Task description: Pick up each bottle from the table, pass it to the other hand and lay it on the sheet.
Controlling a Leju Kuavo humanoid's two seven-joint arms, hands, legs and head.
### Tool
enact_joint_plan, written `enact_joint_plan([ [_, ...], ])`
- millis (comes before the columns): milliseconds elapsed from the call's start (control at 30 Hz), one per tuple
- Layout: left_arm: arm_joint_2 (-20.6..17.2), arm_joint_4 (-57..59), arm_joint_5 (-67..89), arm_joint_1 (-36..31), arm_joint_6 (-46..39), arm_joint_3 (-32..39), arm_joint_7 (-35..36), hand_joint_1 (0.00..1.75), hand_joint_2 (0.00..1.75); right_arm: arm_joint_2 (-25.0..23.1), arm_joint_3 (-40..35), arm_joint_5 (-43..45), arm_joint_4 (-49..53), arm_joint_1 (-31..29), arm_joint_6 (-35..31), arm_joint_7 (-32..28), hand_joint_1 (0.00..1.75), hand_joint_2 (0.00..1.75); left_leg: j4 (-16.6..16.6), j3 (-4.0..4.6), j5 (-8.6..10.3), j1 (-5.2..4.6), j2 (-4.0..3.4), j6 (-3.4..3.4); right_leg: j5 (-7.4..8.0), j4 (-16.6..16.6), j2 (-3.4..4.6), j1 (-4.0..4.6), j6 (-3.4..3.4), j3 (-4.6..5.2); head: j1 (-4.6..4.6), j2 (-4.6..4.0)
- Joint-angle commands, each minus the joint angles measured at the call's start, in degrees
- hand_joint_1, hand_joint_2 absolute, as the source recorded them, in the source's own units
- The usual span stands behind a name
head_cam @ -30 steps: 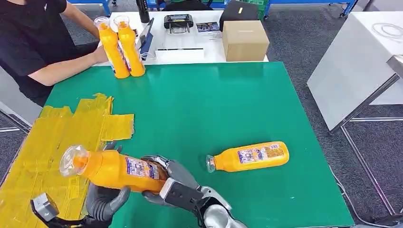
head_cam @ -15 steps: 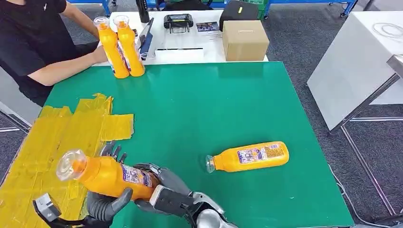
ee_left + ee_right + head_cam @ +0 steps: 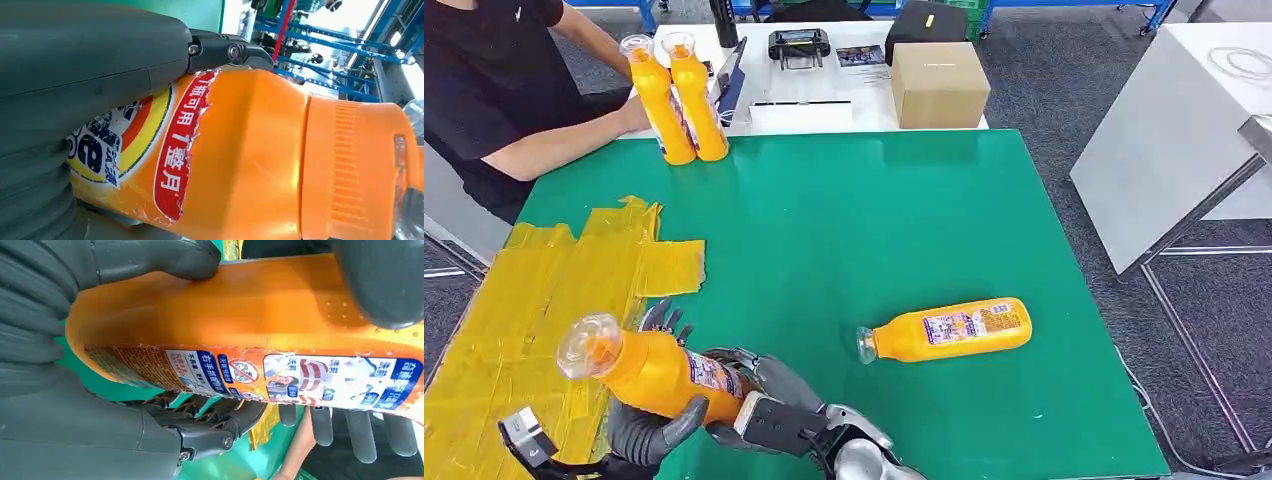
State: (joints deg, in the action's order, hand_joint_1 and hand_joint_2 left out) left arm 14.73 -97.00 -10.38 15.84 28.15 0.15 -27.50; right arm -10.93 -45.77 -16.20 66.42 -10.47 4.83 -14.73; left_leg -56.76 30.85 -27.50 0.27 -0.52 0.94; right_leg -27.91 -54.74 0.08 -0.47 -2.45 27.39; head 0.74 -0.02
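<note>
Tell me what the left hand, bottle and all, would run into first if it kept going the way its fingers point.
Probably nothing soon. The left hand, gripping the bottle with the right hand, points up and away over the green table. That line looks free until the two upright bottles beside a person at the far edge; depth is unclear.

This looks like a robot lab or workshop floor. A green mat covers the work table, with yellow tape laid in a patch at one side. Grey carpet runs between white tables, and blue racks stand behind (industrial shelving, by the look). A cardboard box, a controller and a seated person sit at the far bench.
</note>
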Motion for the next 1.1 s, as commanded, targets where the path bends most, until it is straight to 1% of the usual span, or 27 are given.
enact_joint_plan([
  [33,-1.7,3.3,-0.4,-2.0,0.8,-2.5,-0.5,1.75,1.75,0.2,-3.1,-0.3,-4.9,-2.1,0.6,0.1,1.75,1.75,0.1,-0.05,0.06,0.05,0.11,-0.03,0.06,0.1,-0.08,0.05,0.06,-0.10,0.00,0.00],
  [667,-2.2,4.1,-0.7,-2.8,1.6,-1.5,-0.8,1.75,1.75,0.0,-2.6,-0.7,-5.7,-2.6,0.4,-0.2,1.75,1.75,0.0,-0.01,0.05,0.01,0.07,-0.01,0.04,0.1,-0.05,0.01,0.03,-0.03,-0.02,0.00],
  [767,-2.2,3.8,0.8,-2.8,1.0,-1.1,-1.7,1.75,1.75,0.3,-2.1,-1.6,-5.1,-2.2,-0.7,-0.9,1.75,1.75,0.1,-0.02,0.06,0.03,0.10,-0.02,0.05,0.1,-0.07,0.03,0.05,-0.06,-0.02,0.00],
  [800,-2.2,3.3,3.1,-2.7,0.1,-0.7,-3.1,1.75,1.75,0.7,-1.6,-2.3,-3.9,-1.9,-1.5,-1.3,0.37,1.75,0.0,-0.01,0.04,0.00,0.07,-0.01,0.03,0.0,-0.05,0.00,0.03,-0.03,-0.02,0.00],
  [833,-2.3,3.1,3.9,-2.7,-0.2,-0.6,-3.6,1.75,1.75,0.9,-1.3,-2.3,-3.3,-1.7,-1.6,-1.3,0.00,1.75,0.1,-0.03,0.05,0.04,0.11,-0.02,0.04,0.1,-0.08,0.04,0.06,-0.07,0.00,0.00],
  [867,-2.5,2.0,10.6,-2.6,-3.6,0.1,-7.1,1.75,1.75,1.7,-0.3,-2.3,-0.6,-1.4,-2.0,-1.3,0.00,1.75,0.0,0.01,0.05,0.01,0.11,-0.01,0.02,0.0,-0.09,0.01,0.03,-0.03,-0.02,0.00],
  [900,-2.5,2.0,12.7,-2.7,-4.6,0.8,-8.0,1.75,1.75,2.2,0.3,-2.2,0.8,-1.4,-2.0,-0.9,0.00,1.75,0.0,0.00,0.05,0.04,0.13,-0.02,0.03,0.1,-0.11,0.04,0.05,-0.06,-0.02,0.00],
  [1000,-2.4,2.6,23.7,-3.2,-11.3,3.8,-11.6,1.75,1.75,4.4,2.5,-1.2,5.5,-1.8,-1.4,0.1,0.00,1.75,0.0,0.07,0.04,0.06,0.09,-0.03,0.05,0.0,-0.06,0.06,0.06,0.02,-0.02,0.00],
  [1100,-2.3,2.8,23.8,-3.2,-11.0,4.4,-11.8,1.75,1.75,4.7,2.9,-0.9,6.2,-1.7,-0.9,0.4,0.00,1.75,0.0,0.05,0.06,0.03,0.15,-0.01,0.04,0.0,-0.13,0.03,0.04,-0.02,-0.04,0.00],
])
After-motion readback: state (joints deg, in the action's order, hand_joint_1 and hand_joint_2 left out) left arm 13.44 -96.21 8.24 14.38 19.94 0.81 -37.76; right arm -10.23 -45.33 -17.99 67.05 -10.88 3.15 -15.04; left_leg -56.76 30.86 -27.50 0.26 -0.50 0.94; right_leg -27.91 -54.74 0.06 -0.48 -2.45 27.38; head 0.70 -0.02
